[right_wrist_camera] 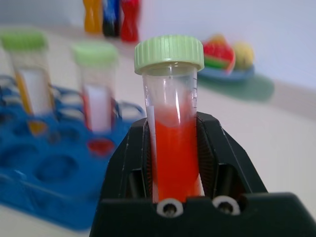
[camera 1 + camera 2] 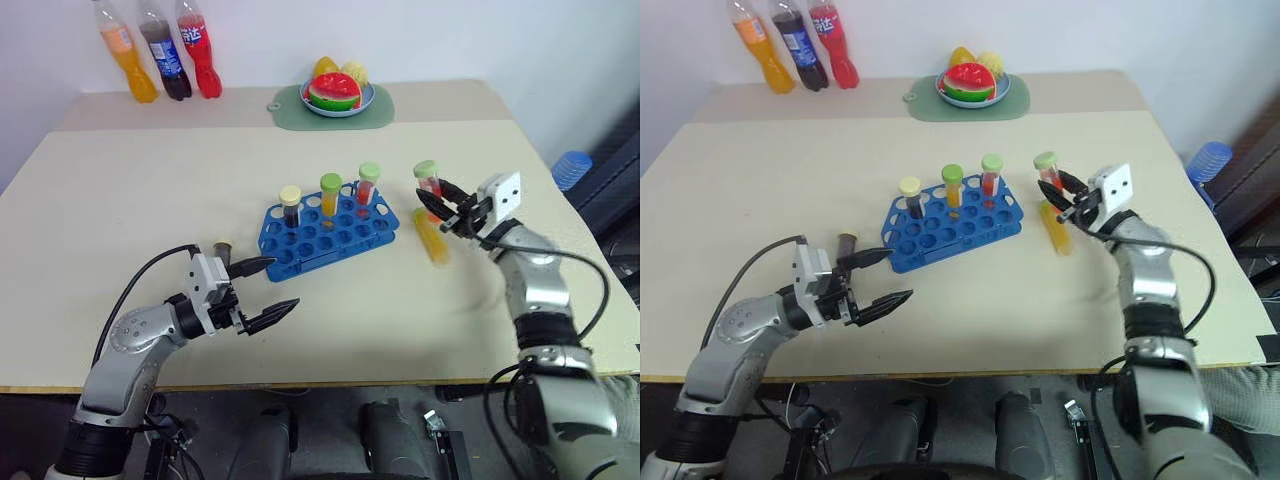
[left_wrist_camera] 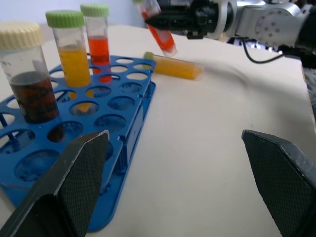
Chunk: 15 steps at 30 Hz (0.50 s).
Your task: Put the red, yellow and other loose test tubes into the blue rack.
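Red tube (image 1: 175,143) is up off the counter (image 2: 120,190), clamped in the right hand (image 2: 447,210) beside the blue rack (image 2: 330,232). Yellow tube (image 2: 432,238) lies loose. Left hand (image 2: 270,290) waits wide open, empty. Next: line up over a free hole and lower.

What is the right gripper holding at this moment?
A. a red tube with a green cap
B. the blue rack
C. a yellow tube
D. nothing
A: the right gripper is shut on the red tube with a green cap, lifted beside the blue rack.
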{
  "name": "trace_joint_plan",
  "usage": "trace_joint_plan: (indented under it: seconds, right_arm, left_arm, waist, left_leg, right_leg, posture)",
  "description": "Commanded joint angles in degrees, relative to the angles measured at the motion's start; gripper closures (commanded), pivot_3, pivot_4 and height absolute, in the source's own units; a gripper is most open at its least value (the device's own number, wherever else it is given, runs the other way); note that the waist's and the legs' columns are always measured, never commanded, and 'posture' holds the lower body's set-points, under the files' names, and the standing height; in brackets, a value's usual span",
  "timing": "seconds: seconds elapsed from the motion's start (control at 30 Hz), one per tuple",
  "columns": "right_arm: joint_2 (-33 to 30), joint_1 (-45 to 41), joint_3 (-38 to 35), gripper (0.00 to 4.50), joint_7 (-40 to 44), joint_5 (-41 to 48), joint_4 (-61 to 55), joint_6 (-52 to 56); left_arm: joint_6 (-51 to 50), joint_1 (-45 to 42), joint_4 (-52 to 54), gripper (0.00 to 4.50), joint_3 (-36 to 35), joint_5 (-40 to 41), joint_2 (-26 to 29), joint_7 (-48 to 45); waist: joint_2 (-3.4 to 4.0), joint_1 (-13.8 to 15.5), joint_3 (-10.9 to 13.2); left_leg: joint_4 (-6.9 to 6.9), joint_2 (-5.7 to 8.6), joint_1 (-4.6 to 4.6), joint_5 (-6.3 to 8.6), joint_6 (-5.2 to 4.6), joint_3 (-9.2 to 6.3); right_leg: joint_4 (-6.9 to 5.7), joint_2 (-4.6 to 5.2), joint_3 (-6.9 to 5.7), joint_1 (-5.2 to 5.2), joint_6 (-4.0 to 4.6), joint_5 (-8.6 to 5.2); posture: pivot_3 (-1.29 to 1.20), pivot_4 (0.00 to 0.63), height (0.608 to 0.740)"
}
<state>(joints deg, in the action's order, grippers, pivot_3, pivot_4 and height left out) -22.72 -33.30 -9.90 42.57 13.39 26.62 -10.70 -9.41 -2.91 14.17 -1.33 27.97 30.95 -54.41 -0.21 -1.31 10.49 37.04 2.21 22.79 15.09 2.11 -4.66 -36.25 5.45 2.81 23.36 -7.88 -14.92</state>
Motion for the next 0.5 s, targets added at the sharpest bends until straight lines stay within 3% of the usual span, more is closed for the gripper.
trace_joint_plan:
  seconds: [0.03, 0.5]
  right_arm:
    - [3.9, 0.2, -0.6, 3.75, -5.9, 0.5, -5.3, -3.8]
    - [12.1, 5.9, 3.7, 3.75, -9.6, 1.9, -12.3, -3.4]
  left_arm:
    - [0.7, -1.2, -0.2, 0.00, -1.4, 0.9, 0.8, -1.4]
    - [1.2, -0.8, 0.0, 0.00, -1.8, 0.4, 0.8, -0.9]
  waist:
    - [0.00, 0.0, 0.0]
    - [0.01, 0.1, 0.0]
  left_leg:
    - [-0.02, 0.00, -0.02, -0.01, 0.02, -0.02]
    - [-0.07, 0.00, -0.06, -0.01, 0.03, -0.07]
  right_leg:
    - [-0.01, -0.01, 0.00, 0.00, 0.00, 0.00]
    - [0.00, -0.01, 0.00, -0.03, 0.01, 0.00]
  posture:
    - [0.00, 0.150, 0.740]
    - [0.00, 0.150, 0.740]
